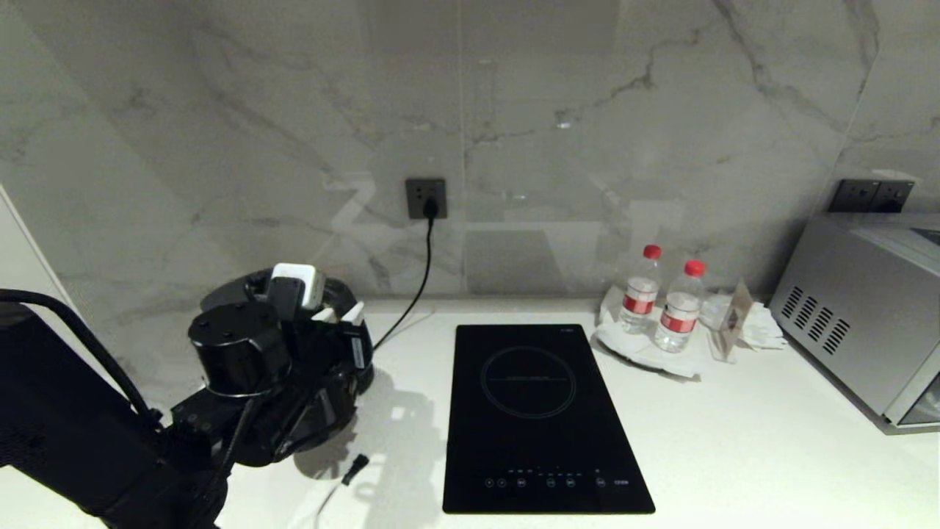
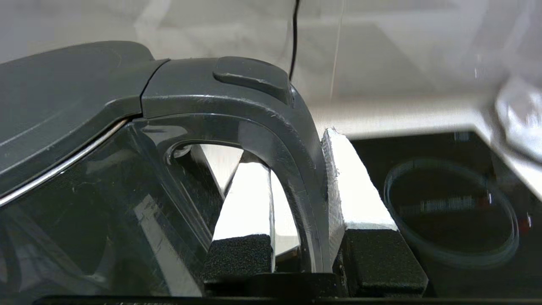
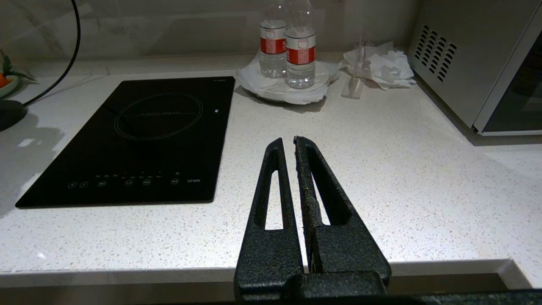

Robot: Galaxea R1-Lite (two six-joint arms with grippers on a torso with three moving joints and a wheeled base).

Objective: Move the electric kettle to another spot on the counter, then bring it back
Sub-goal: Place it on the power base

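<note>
The electric kettle (image 2: 84,203) is glossy black and fills the left wrist view, its flat lid (image 2: 63,93) on top. My left gripper (image 2: 292,146) is shut on its loop handle (image 2: 296,127), one white-padded finger inside the loop and one outside. In the head view this gripper (image 1: 345,323) is at the counter's (image 1: 734,441) back left, and my arm hides most of the kettle (image 1: 352,378). The kettle is off the surface. My right gripper (image 3: 288,142) is shut and empty above the counter's (image 3: 381,169) front edge.
A black cooktop (image 1: 543,411) lies mid-counter. A cord (image 1: 418,279) runs from the wall socket (image 1: 426,198) down behind the kettle. Two red-capped water bottles (image 1: 661,301) stand on a white plate at the back right. A steel oven (image 1: 859,308) stands at the far right.
</note>
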